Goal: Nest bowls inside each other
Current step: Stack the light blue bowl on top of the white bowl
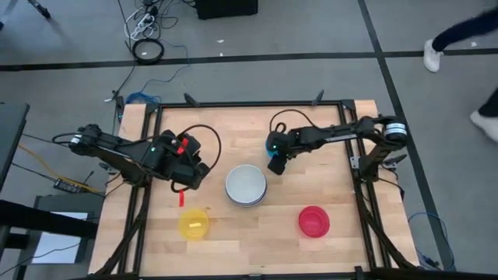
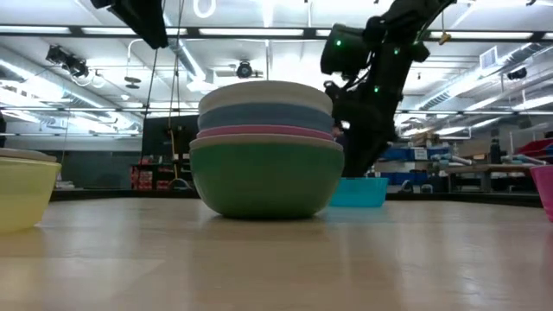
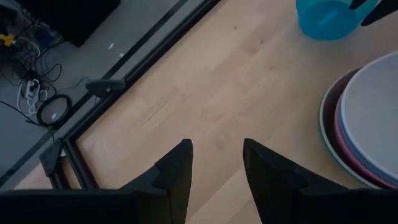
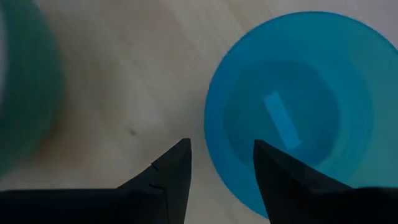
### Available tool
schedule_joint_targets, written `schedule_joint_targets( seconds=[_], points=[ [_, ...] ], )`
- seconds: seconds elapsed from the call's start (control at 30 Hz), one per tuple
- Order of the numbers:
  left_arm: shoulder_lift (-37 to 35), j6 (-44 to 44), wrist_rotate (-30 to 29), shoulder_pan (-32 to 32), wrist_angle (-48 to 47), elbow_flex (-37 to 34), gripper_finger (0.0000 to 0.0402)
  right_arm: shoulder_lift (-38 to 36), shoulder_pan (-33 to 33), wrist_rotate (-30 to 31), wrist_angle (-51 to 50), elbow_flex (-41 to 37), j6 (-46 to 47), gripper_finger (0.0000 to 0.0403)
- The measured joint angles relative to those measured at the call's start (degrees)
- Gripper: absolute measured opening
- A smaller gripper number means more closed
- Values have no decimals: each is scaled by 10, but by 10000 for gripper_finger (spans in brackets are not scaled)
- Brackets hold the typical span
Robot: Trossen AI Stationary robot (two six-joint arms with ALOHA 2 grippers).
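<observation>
A stack of nested bowls [image 1: 245, 185] stands mid-table: green at the bottom, then pink, blue and a pale one on top [image 2: 266, 147]. A small cyan bowl [image 4: 292, 112] sits upright on the wood just off the stack's right rear [image 1: 277, 166]. My right gripper [image 4: 221, 152] hangs open over that bowl's rim, pointing steeply down. One finger stands over the hollow and one outside it, and I see no touch. My left gripper [image 3: 217, 149] is open over bare wood left of the stack [image 1: 194, 175]. A yellow bowl [image 1: 193, 223] and a red bowl [image 1: 313, 221] stand apart near the front.
A black metal frame [image 1: 249, 103] borders the table. Bare wood lies between the yellow and red bowls and behind the stack. On the floor beyond the far edge are cables [image 1: 144, 27]. A person's feet [image 1: 432, 54] show at the far right.
</observation>
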Motion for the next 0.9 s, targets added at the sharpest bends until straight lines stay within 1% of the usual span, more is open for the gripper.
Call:
schedule_joint_targets(
  seconds=[0.2,0.33,0.4,0.47,0.6,0.63,0.77,0.9],
  points=[
    [0,-1,-1,0,3,-2,152,26,-5,16,12,0,-16,157],
    [0,-1,-8,0,5,-2,152,46,-9,12,26,0,-26,145],
    [0,-1,-9,0,5,-2,152,58,-13,-9,33,0,-26,129],
    [0,-1,-9,0,7,-2,152,65,-16,-25,31,0,-28,103],
    [0,-1,-9,0,7,-2,152,61,-17,-51,29,0,-52,24],
    [0,-1,-9,0,7,-2,152,56,-17,-56,27,0,-60,13],
    [0,-1,-9,0,8,-2,152,32,-17,-69,16,0,-61,6],
    [0,0,-9,0,7,-2,152,-24,-9,-46,-22,4,-62,2]
  ],
)
